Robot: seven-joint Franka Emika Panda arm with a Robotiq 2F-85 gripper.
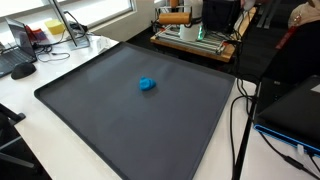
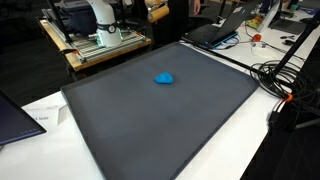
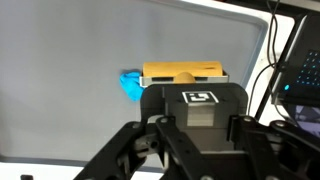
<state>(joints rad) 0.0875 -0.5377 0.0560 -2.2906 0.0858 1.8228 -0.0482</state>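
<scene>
A small blue object (image 1: 146, 84) lies near the middle of a large dark grey mat (image 1: 100, 120), and shows in both exterior views (image 2: 164, 78). In the wrist view the blue object (image 3: 130, 85) sits far ahead, to the left of a tan wooden piece (image 3: 184, 72). That piece lies just above a black block with a square marker (image 3: 200, 98). My gripper (image 3: 195, 135) fills the bottom of the wrist view with its linkages spread to both sides. Its fingertips are hidden behind the black block. It is well back from the blue object, over the mat's rear edge.
The robot base (image 2: 100, 15) stands on a wooden stand (image 2: 95, 50) behind the mat. Laptops (image 2: 215, 30) and cables (image 2: 285, 80) lie along one side. A monitor (image 1: 295, 110), a keyboard and clutter (image 1: 25, 45) lie around the mat.
</scene>
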